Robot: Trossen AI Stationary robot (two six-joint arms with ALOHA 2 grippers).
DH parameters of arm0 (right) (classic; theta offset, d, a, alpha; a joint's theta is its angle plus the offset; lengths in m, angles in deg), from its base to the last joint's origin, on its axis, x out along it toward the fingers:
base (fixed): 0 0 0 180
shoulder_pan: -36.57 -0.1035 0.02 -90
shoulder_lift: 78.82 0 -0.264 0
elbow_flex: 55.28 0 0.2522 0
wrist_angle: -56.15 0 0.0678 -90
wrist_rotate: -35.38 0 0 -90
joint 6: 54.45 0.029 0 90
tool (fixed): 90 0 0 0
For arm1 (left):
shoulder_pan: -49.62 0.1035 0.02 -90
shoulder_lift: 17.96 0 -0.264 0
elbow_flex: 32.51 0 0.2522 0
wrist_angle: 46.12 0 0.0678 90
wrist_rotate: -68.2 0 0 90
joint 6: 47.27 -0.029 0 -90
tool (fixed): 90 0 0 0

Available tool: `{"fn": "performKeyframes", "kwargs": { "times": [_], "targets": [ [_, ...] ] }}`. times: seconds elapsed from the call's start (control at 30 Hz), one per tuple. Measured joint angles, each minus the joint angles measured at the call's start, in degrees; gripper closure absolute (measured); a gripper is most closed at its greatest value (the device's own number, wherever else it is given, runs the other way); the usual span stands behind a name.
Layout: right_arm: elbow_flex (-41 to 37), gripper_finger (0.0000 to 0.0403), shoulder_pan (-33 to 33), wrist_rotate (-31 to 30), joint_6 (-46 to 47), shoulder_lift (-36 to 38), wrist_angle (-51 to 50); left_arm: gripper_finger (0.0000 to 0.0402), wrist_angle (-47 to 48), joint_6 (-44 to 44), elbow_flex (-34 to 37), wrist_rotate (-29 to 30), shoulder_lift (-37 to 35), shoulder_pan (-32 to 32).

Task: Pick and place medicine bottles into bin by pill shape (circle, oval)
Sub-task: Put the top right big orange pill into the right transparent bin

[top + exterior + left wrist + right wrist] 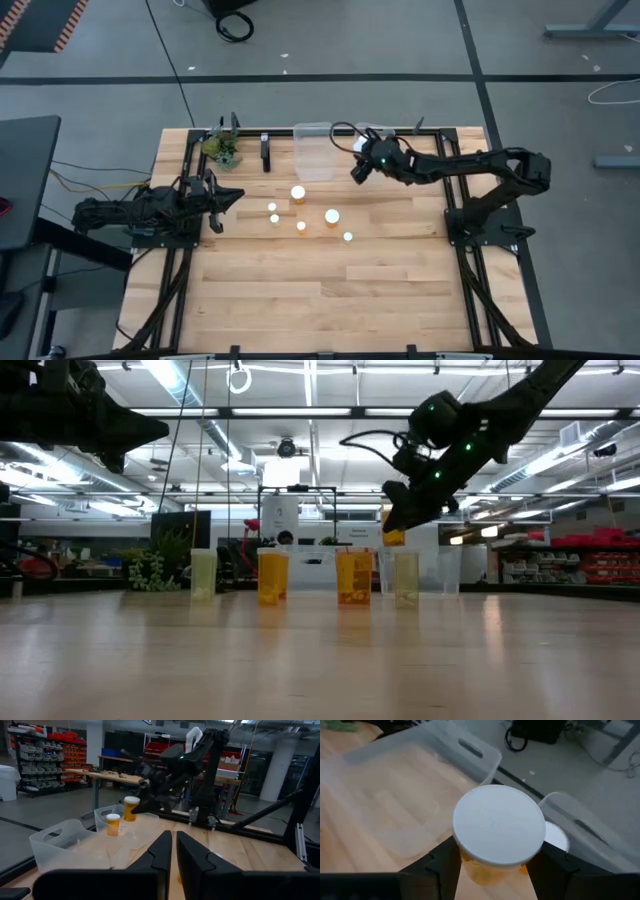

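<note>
My right gripper [359, 169] hangs above the table's far middle, shut on an amber medicine bottle [498, 827] with a white cap. It holds the bottle between two clear bins, the larger bin [415, 790] and a second bin [590, 837], where one capped bottle [556, 838] stands. The left wrist view shows the held bottle [131, 807] above that binned bottle [113, 824]. Several more bottles stand mid-table, among them a wide one [298, 192], another wide one [332, 215] and a small one [348, 237]. My left gripper [216, 202] waits at the left, shut and empty.
A green plant sprig [222, 148] and a black upright piece [265, 152] sit near the far edge, left of the bins. In the low view, several bottles [353, 577] stand in a row beneath the right arm. Bare wood fills the near half of the table [320, 300].
</note>
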Motion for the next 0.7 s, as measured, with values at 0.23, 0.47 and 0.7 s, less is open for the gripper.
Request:
{"fn": "performKeyframes", "kwargs": {
  "times": [0.23,0.47,0.7],
  "targets": [
    [-0.02,0.0198,4.2,1.97,0.85,-5.33,1.41,0.0363,0.01,-0.01,0.0,0.01,0.0,0.0],
    [0.11,0.0198,6.13,6.28,1.78,-8.12,2.43,0.0367,0.0,0.01,0.0,0.0,0.0,-0.02],
    [0.05,0.0198,6.44,7.08,2.14,-7.58,1.52,0.037,-0.01,-0.01,0.01,0.01,0.0,0.0]
  ]
}}
